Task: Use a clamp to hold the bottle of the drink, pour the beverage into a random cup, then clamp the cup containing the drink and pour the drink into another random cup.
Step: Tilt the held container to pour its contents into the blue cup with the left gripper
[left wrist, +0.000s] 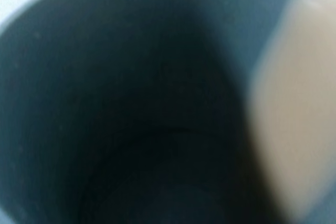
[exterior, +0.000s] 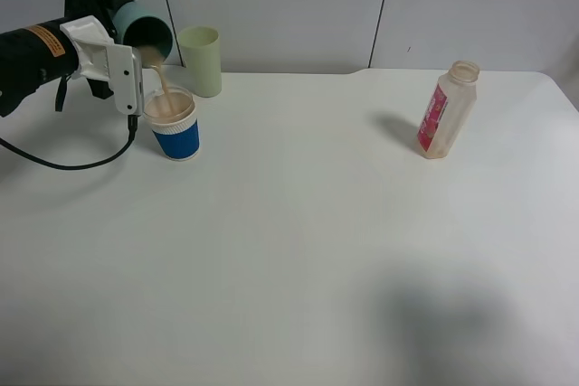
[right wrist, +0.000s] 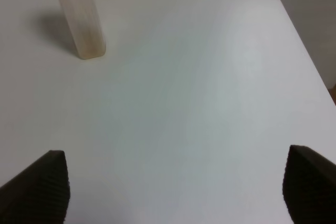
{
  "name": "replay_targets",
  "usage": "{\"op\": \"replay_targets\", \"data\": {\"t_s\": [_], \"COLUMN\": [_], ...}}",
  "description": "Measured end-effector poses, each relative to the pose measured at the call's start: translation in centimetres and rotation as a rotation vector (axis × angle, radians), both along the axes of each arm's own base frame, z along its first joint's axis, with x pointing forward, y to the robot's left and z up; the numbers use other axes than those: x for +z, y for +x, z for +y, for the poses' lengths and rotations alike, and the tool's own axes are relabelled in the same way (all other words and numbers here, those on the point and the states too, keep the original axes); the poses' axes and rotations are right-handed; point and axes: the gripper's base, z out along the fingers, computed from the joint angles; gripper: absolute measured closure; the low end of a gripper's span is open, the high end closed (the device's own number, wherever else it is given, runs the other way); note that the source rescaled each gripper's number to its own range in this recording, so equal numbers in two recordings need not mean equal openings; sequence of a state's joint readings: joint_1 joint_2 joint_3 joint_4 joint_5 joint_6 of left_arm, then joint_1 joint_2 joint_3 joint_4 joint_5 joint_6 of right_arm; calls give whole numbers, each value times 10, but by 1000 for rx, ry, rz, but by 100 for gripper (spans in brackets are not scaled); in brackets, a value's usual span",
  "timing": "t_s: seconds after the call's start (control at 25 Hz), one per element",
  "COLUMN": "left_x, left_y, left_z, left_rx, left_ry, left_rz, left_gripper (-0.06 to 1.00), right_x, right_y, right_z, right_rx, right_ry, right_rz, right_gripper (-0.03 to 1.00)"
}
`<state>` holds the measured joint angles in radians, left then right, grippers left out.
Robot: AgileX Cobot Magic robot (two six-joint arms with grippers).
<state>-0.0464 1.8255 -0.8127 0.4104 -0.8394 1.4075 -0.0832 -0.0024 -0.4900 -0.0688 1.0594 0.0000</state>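
Note:
My left gripper (exterior: 120,35) is shut on the teal cup (exterior: 147,32), which it holds tipped on its side at the far left. A thin stream of beige-pink beverage (exterior: 164,86) runs from the cup's rim into the blue paper cup (exterior: 175,129) standing just below. The left wrist view looks into the dark green inside of the teal cup (left wrist: 131,103), with beverage (left wrist: 294,119) along one side. The bottle (exterior: 446,110) stands upright at the far right, capless and nearly empty. Well back from the bottle (right wrist: 81,17), my right gripper (right wrist: 173,187) is open with nothing between its fingers (right wrist: 39,187).
A pale yellow-green tumbler (exterior: 200,61) stands upright just behind the paper cup, near the back edge. A black cable (exterior: 63,162) trails from the left arm over the white table (exterior: 317,250). The right arm is outside the exterior high view.

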Motion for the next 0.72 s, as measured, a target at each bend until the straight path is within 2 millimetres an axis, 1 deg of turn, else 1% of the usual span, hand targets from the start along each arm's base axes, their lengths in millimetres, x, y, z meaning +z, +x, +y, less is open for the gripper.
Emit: {"op": "replay_targets", "data": {"t_s": [0.72], "left_x": [6], "left_y": [0], "left_z": [-1], "left_rx": [-19], "left_ry": [17], "left_rz": [-73], "left_gripper": [94], "right_x": [0], "right_y": [0], "right_z": [0], "right_rx": [0], "right_ry": [0], "right_rz": [0], "right_gripper": [30]}}
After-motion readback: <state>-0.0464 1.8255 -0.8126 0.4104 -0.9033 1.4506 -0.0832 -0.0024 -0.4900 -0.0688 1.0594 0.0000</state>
